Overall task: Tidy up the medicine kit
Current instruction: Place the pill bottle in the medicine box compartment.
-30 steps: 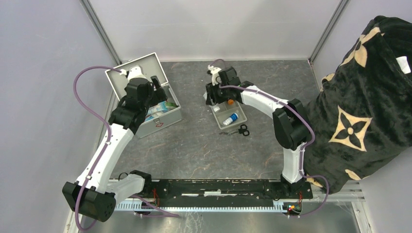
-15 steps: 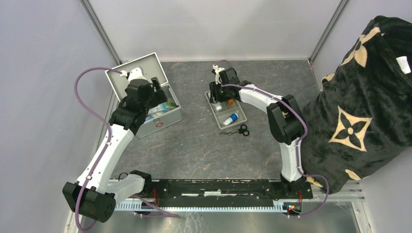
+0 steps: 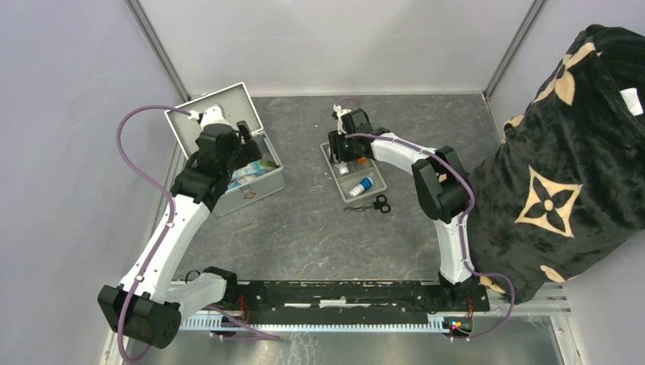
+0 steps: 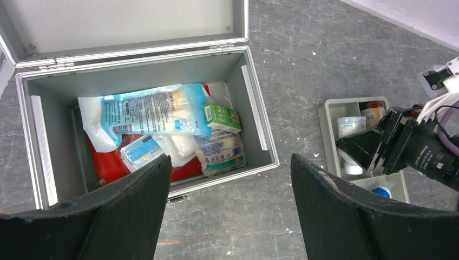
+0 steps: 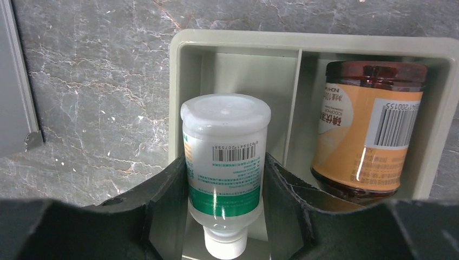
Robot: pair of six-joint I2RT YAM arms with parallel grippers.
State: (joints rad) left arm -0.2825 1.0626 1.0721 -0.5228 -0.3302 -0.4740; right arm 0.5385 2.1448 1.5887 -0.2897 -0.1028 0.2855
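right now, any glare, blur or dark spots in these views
Right wrist view: bright streaks of glare on the amber jar and clear bottle. Left wrist view: sharp, but its fingers are near-black. Top external view: even light, soft shadows.

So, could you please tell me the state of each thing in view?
kit: open, lid back, packets inside.
bottle: lying in tray, between gripper fingers.
jar: lying in next compartment.
scissors: on table beside tray.
left gripper: open, above kit.
right gripper: opening around bottle.
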